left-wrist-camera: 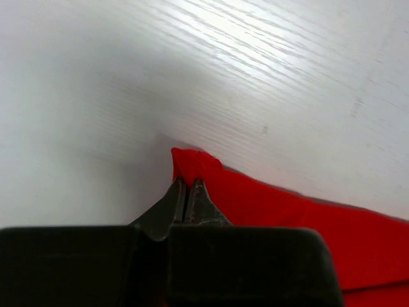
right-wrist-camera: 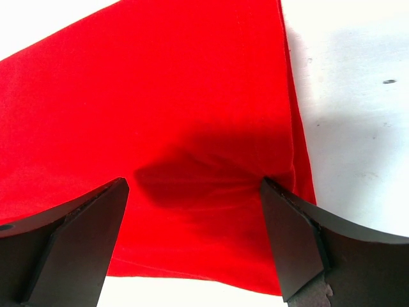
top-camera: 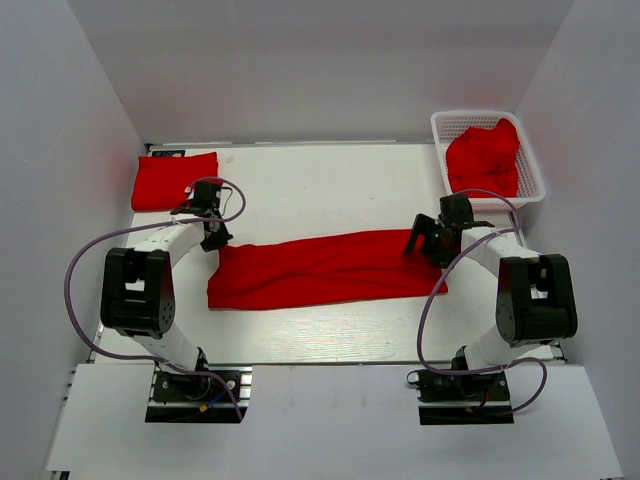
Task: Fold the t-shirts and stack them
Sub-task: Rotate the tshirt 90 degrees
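Note:
A red t-shirt (top-camera: 320, 268), folded into a long strip, lies across the middle of the table. My left gripper (top-camera: 213, 238) is at its far left corner. In the left wrist view the jaws (left-wrist-camera: 188, 183) are shut, pinching that corner of the t-shirt (left-wrist-camera: 287, 217). My right gripper (top-camera: 425, 240) hovers over the strip's right end. Its fingers (right-wrist-camera: 89, 236) stand wide open just above the t-shirt (right-wrist-camera: 160, 96), with nothing held between them.
A folded red t-shirt (top-camera: 174, 180) lies at the back left of the table. A white mesh basket (top-camera: 470, 116) at the back right holds a crumpled red t-shirt (top-camera: 485, 160). White walls enclose the table on three sides.

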You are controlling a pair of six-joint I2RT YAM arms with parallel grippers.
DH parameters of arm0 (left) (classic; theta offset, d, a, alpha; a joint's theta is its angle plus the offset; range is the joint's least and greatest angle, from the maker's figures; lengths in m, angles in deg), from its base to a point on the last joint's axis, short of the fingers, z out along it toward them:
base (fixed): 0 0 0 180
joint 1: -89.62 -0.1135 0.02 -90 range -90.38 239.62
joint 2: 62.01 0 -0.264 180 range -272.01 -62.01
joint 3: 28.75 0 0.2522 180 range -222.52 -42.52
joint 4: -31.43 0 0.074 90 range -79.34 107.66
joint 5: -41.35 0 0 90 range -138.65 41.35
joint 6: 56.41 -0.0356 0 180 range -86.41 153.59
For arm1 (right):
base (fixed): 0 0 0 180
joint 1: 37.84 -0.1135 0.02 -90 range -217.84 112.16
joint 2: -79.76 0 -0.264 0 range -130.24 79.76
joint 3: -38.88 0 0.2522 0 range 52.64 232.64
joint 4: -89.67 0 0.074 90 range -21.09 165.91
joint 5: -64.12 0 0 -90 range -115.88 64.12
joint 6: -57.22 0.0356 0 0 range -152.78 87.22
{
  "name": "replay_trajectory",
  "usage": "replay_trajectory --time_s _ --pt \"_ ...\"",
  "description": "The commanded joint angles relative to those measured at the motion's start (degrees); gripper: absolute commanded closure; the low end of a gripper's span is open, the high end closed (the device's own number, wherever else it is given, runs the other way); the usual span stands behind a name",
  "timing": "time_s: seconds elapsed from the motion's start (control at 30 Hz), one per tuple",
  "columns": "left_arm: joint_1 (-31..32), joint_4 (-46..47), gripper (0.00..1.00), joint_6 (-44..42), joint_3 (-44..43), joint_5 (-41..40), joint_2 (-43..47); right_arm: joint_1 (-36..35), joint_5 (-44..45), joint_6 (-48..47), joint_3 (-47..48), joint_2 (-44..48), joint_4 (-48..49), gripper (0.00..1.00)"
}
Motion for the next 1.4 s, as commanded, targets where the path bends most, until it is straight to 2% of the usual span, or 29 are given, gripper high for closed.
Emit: replay_trajectory --time_s 0.0,0.13,0.23,0.33,0.4,0.43,0.47,0.53,0.7,0.8,0.9,1.03,1.17,1.37 --pt "-1.5 -2.0 1.00 1.9 -1.1 -6.2 3.2 1.0 6.7 0.3 -0.8 -1.2 -5.2 0.10" --pt "-3.8 -0.7 1.00 1.9 -1.2 -7.5 3.2 1.6 7.4 0.4 -1.1 -1.0 -5.6 0.10" --pt "-5.1 2.6 1.00 0.2 -1.2 -5.4 2.6 2.0 6.8 0.3 -1.2 -1.0 -5.5 0.10" --pt "-5.1 7.2 0.99 -3.0 -1.7 1.9 2.0 2.0 5.1 -2.7 -0.4 -0.6 -4.9 0.10" --pt "-5.1 9.1 0.75 -3.9 -3.3 4.6 2.0 1.9 2.2 -4.2 0.5 0.1 -4.4 0.10" --pt "-5.1 8.5 0.42 -4.6 -4.2 5.3 2.0 1.8 1.8 -5.1 0.8 0.2 -3.9 0.10" --pt "-5.1 7.5 0.24 -4.6 -6.7 5.3 1.4 1.8 1.5 -6.1 1.5 1.5 -4.0 0.10" --pt "-5.1 4.3 0.00 -4.6 -8.8 4.7 1.4 1.8 0.6 -6.8 3.0 3.0 -4.3 0.10" --pt "-4.2 0.5 0.00 -5.7 -12.9 4.2 3.9 1.5 -0.8 -9.2 5.3 7.6 -5.0 0.10" --pt "-4.2 -1.4 0.00 -6.4 -14.2 8.3 5.2 1.4 -1.7 -10.0 6.7 9.8 -5.5 0.10" --pt "-3.7 0.1 0.00 -6.4 -12.0 19.8 5.7 1.2 -2.1 -10.3 6.4 11.3 -4.4 0.10" --pt "-1.0 5.6 0.00 -5.1 -3.2 31.5 6.5 1.1 -5.1 -10.0 5.0 11.1 -2.1 0.10" --pt "2.9 7.2 0.00 -3.3 3.4 32.5 7.9 0.8 -11.0 -8.7 2.8 8.9 1.0 0.10" --pt "4.7 6.6 0.00 -1.1 9.6 29.6 9.6 0.7 -10.4 -7.2 0.2 4.3 3.8 0.10"
